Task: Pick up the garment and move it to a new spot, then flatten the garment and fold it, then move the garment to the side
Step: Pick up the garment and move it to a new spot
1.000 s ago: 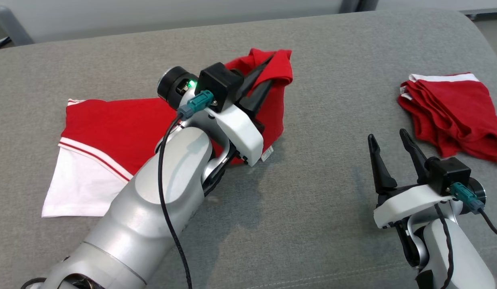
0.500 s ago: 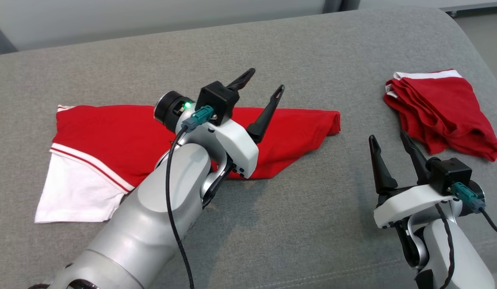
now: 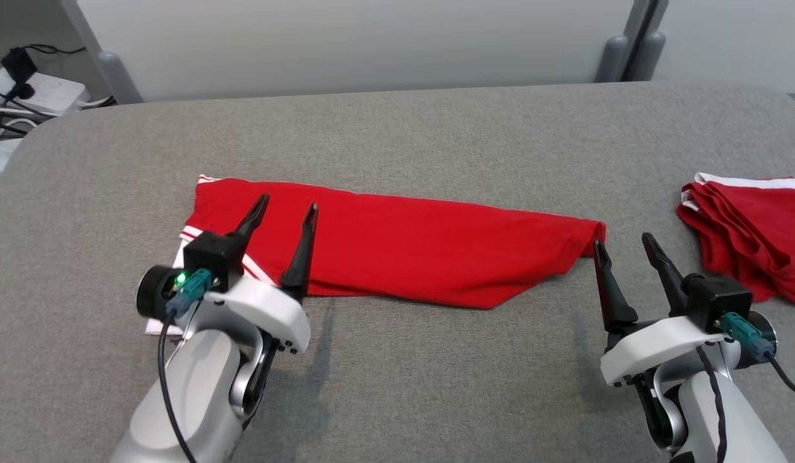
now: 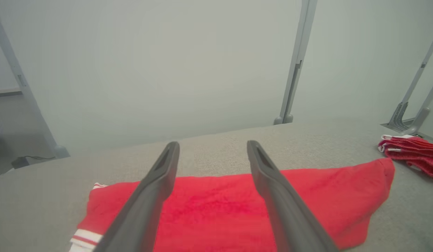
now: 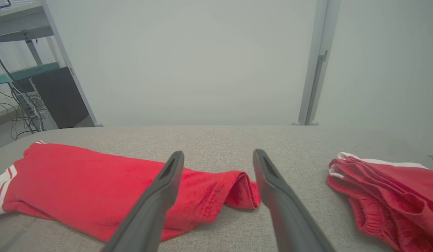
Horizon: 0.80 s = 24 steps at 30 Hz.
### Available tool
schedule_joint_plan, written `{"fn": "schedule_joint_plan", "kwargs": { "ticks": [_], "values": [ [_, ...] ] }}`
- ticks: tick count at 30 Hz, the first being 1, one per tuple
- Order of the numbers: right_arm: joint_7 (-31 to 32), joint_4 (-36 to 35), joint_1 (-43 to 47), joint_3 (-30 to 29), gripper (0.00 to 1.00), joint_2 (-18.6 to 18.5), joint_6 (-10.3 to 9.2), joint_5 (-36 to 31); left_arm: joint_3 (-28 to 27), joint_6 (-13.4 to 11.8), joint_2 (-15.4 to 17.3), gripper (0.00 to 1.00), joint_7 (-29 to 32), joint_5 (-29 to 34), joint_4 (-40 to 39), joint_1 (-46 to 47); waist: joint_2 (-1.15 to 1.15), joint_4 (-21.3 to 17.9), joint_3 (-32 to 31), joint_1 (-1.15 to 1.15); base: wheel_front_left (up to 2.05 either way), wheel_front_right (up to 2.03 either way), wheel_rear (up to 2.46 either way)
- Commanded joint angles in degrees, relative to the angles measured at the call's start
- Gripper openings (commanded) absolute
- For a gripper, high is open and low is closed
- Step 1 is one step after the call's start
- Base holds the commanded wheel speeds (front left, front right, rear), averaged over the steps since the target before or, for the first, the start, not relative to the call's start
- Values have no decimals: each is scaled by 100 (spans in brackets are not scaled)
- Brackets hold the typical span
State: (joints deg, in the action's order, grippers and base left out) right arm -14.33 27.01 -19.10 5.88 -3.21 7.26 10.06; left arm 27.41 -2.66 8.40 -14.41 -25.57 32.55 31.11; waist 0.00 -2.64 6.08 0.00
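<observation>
While the garment (image 3: 397,251) lay as a long red band across the middle of the head view, both grippers were free of it. The left gripper (image 3: 288,202), at the lower left, had its fingers spread apart by the band's white-striped end and held nothing. The right gripper (image 3: 623,241), at the lower right, was likewise spread and empty, just beside the band's narrow right end. Judging by its doubled lower edge, the garment seemed already moved, flattened and folded once lengthwise. Folds across its length and the shift to the side looked not yet done. Counted: one garment laid out, one folded red pile (image 3: 750,231) at the right edge, and two grippers, all over one grey padded surface (image 3: 397,128).
</observation>
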Motion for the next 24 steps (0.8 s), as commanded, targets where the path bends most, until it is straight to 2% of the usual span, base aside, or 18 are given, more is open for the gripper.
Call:
{"fn": "schedule_joint_plan", "kwargs": {
  "ticks": [1, 2, 6, 14, 19, 24],
  "values": [
    [-67, -120, -6, 79, 100, 27, 23, -49, -370, -44, 144, 100, -58, 125, -263, -132, 0, 157, -154, 0, 0, 0, 0],
    [-67, -117, 47, 68, 100, 28, 23, -61, -619, -47, 143, 100, -59, 254, -435, -447, 0, 198, -224, 0, 0, 0, 0],
    [-67, -123, 113, 71, 100, 28, 23, -57, -979, -50, 107, 100, -59, 449, -680, -919, 0, 224, -316, 0, 0, 0, 0],
    [-67, -169, 337, 19, 100, 28, 23, -48, -2026, -15, -258, 100, -59, 712, -1055, -1974, 0, 147, -432, 0, 0, 0, 0],
    [-67, -194, 362, -8, 100, 24, 23, -56, -2530, 90, -364, 100, -59, 875, -884, -2061, 0, 46, -306, 0, 0, 0, 0],
    [-67, -221, 275, 15, 100, 25, 23, -47, -3018, 165, -351, 100, -59, 888, -320, -1810, 0, -89, -83, 0, 0, 0, 0]
  ]
}}
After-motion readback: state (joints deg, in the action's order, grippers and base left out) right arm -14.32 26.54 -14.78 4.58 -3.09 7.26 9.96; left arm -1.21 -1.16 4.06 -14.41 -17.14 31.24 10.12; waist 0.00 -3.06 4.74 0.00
